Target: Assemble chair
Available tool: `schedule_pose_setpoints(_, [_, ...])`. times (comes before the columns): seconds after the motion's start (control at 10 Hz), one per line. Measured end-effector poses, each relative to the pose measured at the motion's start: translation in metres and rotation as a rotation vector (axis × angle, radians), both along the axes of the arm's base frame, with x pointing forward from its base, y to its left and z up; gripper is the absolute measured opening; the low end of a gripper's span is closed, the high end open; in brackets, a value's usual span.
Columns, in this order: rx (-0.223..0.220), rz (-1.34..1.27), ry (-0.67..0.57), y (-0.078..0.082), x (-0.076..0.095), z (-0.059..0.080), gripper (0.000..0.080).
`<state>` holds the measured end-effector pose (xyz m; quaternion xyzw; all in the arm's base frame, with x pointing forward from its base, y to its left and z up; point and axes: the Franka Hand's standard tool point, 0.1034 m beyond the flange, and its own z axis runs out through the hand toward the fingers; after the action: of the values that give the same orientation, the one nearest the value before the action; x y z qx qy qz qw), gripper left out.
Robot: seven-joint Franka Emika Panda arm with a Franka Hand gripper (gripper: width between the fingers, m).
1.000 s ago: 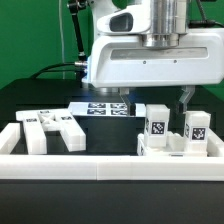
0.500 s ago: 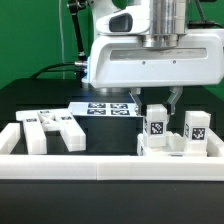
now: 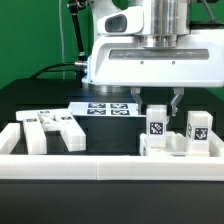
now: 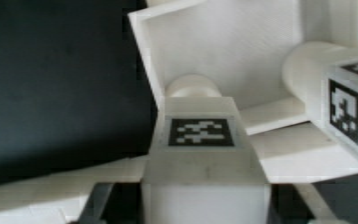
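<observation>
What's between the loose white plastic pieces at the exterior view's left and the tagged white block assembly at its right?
Exterior view: a flat white card with black-and-white tags lies on the black table between the loose white plastic pieces and the tagged white block assembly.

The arm (image 3: pixel 150 60) hangs from 12 o'clock in the exterior view, with the wrist vertical. The gripper (image 3: pixel 157 102) points to 6 o'clock, and its two fingers (image 3: pixel 178 100) are closed on a chair piece (image 3: pixel 157 122).

The tool's (image 3: pixel 156 102) fingertips are in view on either side of the chair's tagged post (image 3: pixel 155 122). The picture's top edge cuts off the arm (image 3: pixel 160 15). The wrist view crops a second tagged piece (image 4: pixel 350 95).
</observation>
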<state>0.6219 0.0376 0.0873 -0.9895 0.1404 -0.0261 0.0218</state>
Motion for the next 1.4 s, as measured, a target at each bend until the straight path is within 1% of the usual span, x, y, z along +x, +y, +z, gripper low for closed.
schedule_pose_setpoints(0.1, [0.011, -0.136, 0.005, 0.003, 0.000, 0.000, 0.0291])
schedule_pose_setpoints(0.2, [0.017, -0.235, 0.009, 0.011, -0.001, 0.000, 0.0291])
schedule_pose_setpoints(0.3, [0.026, -0.336, 0.014, 0.014, -0.001, 0.000, 0.0291])
schedule_pose_setpoints(0.5, [0.060, -0.603, 0.031, 0.015, -0.001, -0.001, 0.0291])
schedule_pose_setpoints(0.7, [0.076, -0.811, 0.042, 0.017, -0.001, -0.001, 0.0291])
schedule_pose_setpoints(1.0, [0.085, -0.997, 0.052, 0.019, -0.001, -0.001, 0.0291])
schedule_pose_setpoints(1.2, [0.085, -0.988, 0.051, 0.019, -0.001, -0.001, 0.0291])
schedule_pose_setpoints(1.3, [0.083, -0.949, 0.049, 0.019, -0.001, -0.002, 0.0386])
schedule_pose_setpoints(1.4, [0.081, -0.897, 0.044, 0.019, -0.001, -0.001, 0.0523])
